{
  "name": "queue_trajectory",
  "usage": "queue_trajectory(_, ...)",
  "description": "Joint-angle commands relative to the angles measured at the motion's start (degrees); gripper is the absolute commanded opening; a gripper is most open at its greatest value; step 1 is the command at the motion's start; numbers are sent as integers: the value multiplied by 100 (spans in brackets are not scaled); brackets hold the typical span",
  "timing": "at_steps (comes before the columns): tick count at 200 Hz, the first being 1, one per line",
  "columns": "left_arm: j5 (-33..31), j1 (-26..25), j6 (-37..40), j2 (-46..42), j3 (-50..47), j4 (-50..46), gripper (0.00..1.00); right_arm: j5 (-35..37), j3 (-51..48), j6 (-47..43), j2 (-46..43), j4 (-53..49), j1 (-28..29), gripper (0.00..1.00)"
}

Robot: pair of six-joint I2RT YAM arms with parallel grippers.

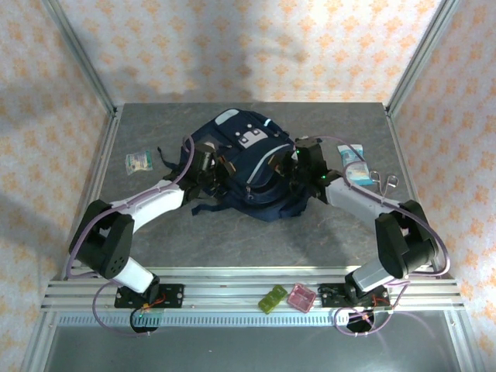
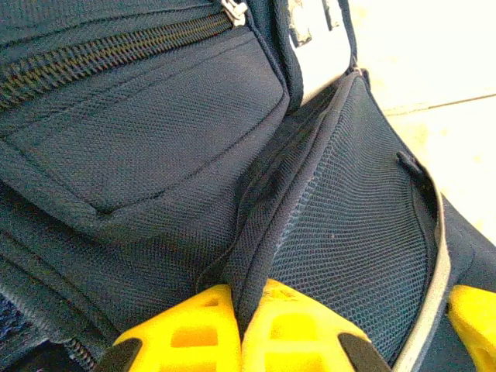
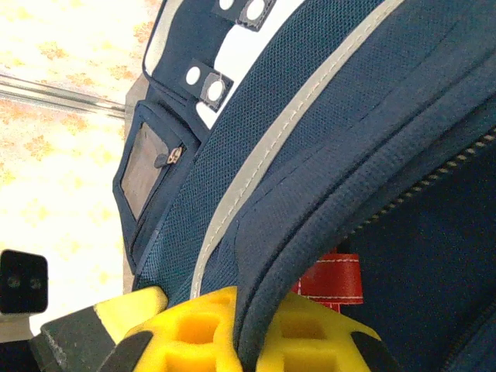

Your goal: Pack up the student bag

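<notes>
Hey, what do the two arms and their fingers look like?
The left arm and right arm have white links between chunky black joints, with lilac cables looping alongside. Their fingers are bright yellow with moulded recesses, on black mounts.

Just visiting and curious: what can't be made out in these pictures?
Top view: inside of the student bag, hidden by its own fabric.
Top view: pale packet left of the bag, too small to identify.
Right wrist view: red tag, partly hidden behind the bag's rim.
</notes>
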Motion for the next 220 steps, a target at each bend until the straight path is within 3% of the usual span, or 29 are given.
queue_trajectory(1, 159, 120, -386, -317, -30, 612, 0, 397, 495, -140, 180, 92, -238, 0)
queue_trajectory(10, 178, 120, -512, -336, -35, 675, 0, 437, 660, -206, 311, -183, -238, 1)
queue_trajectory(41, 54, 120, -854, -438, 30, 723, 0, 531, 945, -444, 406, -923, -221, 29)
queue_trajectory(78, -141, 120, -1030, -534, 203, 482, 0, 1181, 838, -839, -221, -1732, -76, 42)
queue_trajectory(123, -323, 120, -1293, -679, 207, 441, 0, 1955, 357, -1019, -1187, -2281, 469, 44)
queue_trajectory(153, -297, 120, -1356, -649, 222, 502, 0, 1677, -229, -1153, -1691, -1616, 1163, 33)
queue_trajectory(188, -244, 113, -1395, -627, 194, 581, 0, 1834, -231, -1212, -1310, -1201, 2054, 31)
queue_trajectory(220, -244, 112, -1395, -680, 151, 590, 0, 1949, -39, -1078, -734, -981, 2324, 36)
